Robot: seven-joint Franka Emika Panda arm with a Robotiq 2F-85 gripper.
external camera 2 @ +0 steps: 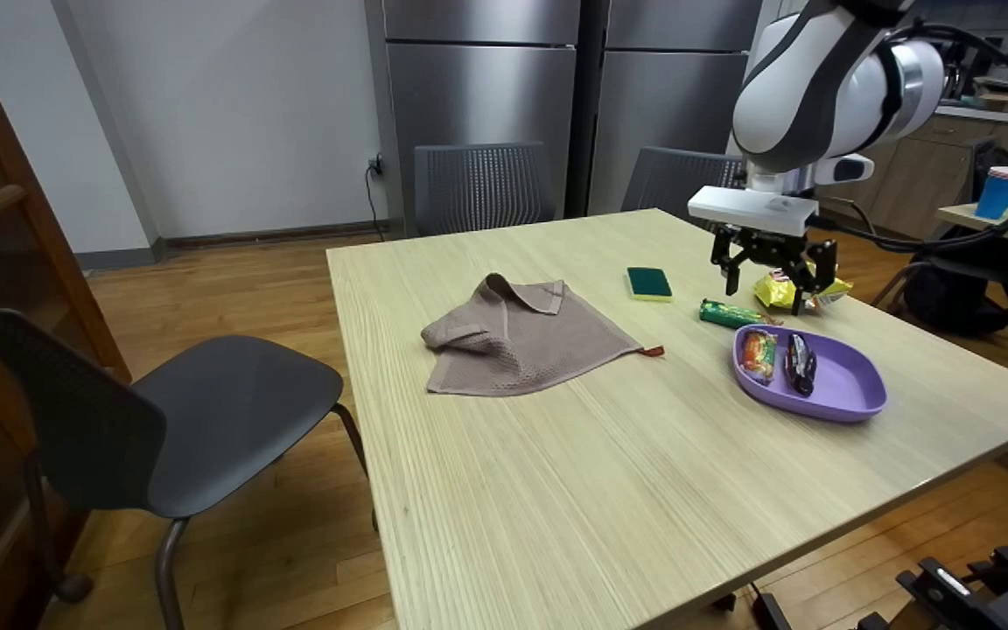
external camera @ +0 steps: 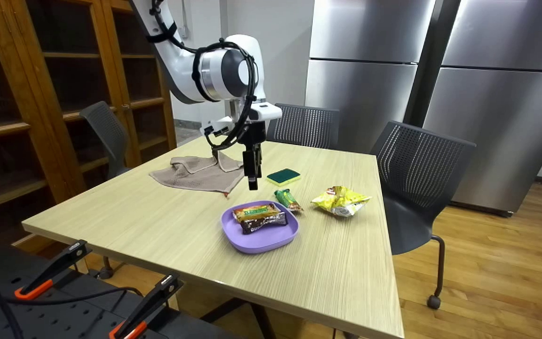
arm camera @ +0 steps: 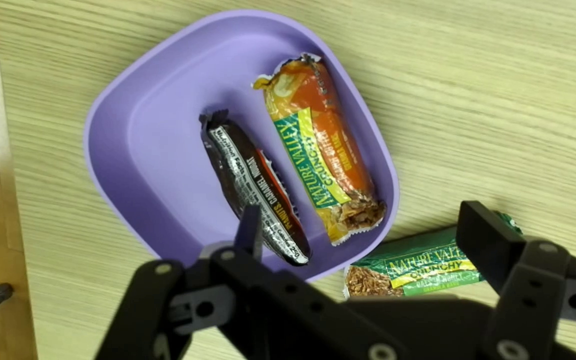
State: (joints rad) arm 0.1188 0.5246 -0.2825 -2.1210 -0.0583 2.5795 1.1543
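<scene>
My gripper (arm camera: 363, 227) is open and empty, its two fingers wide apart in the wrist view. It hangs above the table near a purple plate (arm camera: 158, 150), and also shows in both exterior views (external camera: 252, 181) (external camera 2: 765, 293). On the plate lie a dark brown candy bar (arm camera: 253, 185) and an orange granola bar (arm camera: 323, 145), side by side. A green granola bar (arm camera: 428, 265) lies on the table against or very near the plate's rim. In the wrist view it is between the fingers but lower, and one finger hides its far end.
A yellow crumpled snack bag (external camera: 340, 200) lies beyond the green bar. A green and yellow sponge (external camera: 283, 177) and a rumpled brown cloth (external camera 2: 530, 341) lie on the wooden table (external camera 2: 486, 490). Chairs (external camera: 421, 188) stand around the table, with steel refrigerators (external camera: 360, 89) behind.
</scene>
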